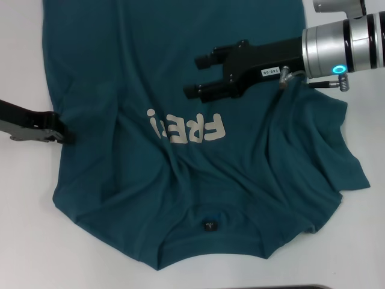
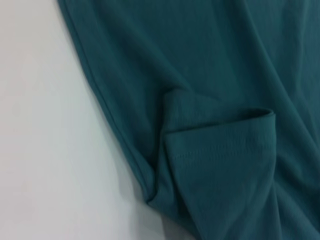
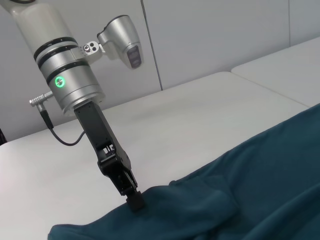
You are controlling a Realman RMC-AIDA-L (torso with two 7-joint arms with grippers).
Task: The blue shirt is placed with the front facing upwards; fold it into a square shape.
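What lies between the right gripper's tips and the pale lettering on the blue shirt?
Only wrinkled teal fabric of the blue shirt. In the head view, the right gripper is above the cloth, its jaws open, and the lettering sits nearer the collar.

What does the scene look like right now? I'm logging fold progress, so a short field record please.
garment: blue shirt, spread front up, lettering visible
neck label: at near edge
surface: white table
left claw: at shirt's left edge, by the sleeve; fingers unclear
right claw: open, above the chest, holding nothing
fold state: not yet square, right side rumpled
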